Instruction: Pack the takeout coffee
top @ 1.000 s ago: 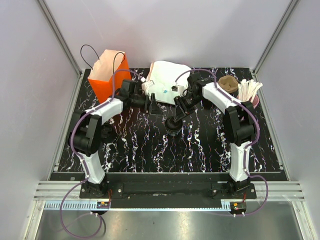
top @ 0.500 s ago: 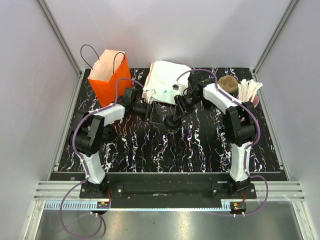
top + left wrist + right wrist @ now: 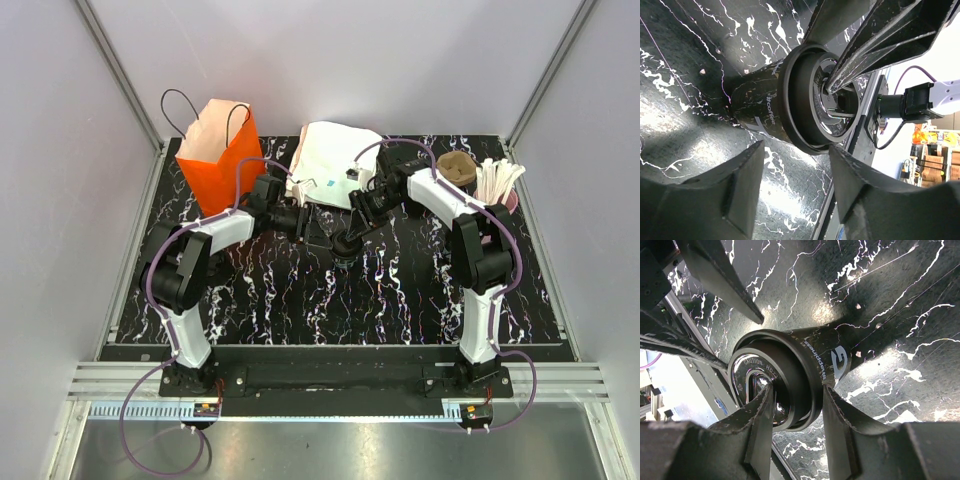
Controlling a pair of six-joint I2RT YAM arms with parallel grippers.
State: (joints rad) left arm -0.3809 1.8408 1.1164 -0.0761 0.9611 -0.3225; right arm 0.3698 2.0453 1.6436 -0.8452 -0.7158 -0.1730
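**A:** Bottom of the top view, both arm bases are sitting at the table (image 3: 250, 300) edge. Moving up to mid-frame, the two claws are meeting over the takeout coffee (image 3: 343, 250).

**B:** Claw states?

**A:** The right gripper (image 3: 796, 390) is pinching the cup's lid rim, with one finger sitting in the lid recess and the other pressing outside the rim. The left gripper (image 3: 796, 159) is half open, closing and gripping nothing.

**B:** Where's the cup sitting against the left one?

**A:** It's standing on the table, seemingly upright with the lid on, centre of the left wrist frame. It's lying just beyond the half-open fingertips and lining up with the gap. I'm not seeing either finger touching it.

**B:** Step in hand?

**A:** I'm guessing the left is lining up to take the body. Doing it well means sliding forward until both fingers are flanking the printed wall below the lid. Then it's closing gently, since a thin cup could be buckling under a hard squeeze. The right shouldn't be releasing before the left is holding. The cup should be staying level, because a lid pinch alone could be popping the lid off.

**B:** Farther back?

**A:** Upper left, an orange bag (image 3: 215, 155) is standing open, likely the packing target. Upper centre, a white paper bag (image 3: 335, 160) is lying crumpled. Upper right, a brown tray-like piece (image 3: 457, 168) and a pink cup of sticks (image 3: 500, 185) are sitting well apart from the claws.
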